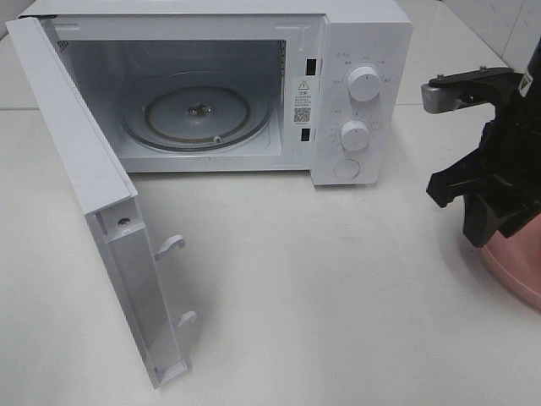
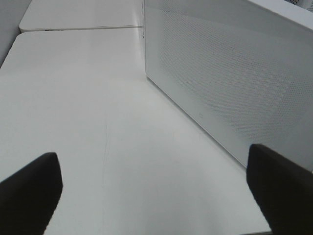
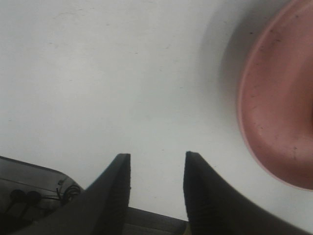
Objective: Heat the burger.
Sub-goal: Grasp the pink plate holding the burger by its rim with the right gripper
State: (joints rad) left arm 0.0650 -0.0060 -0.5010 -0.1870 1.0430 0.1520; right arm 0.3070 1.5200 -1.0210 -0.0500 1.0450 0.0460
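Firstly, nearest on the desk (image 1: 338,296) stands the open door (image 1: 76,144) of the microwave (image 1: 355,85), swung wide to the left. A little further, at the right edge, the right hand (image 3: 157,154) hangs over the desk with its two fingers apart and nothing between them; just beside it lies the pink plate (image 3: 274,107). The burger I cannot see in any view. Probably it sits on the plate, hidden behind the right arm, but this is only my guess. If so, it lies to the side of the hand, not between the fingers. Such a burger should be light and soft, with layers that can slide, so I would take it gently by the sides of the bun. The left hand (image 2: 151,152) is wide apart and empty, near a white perforated wall. Farthest, the glass turntable (image 1: 199,114) carries nothing.
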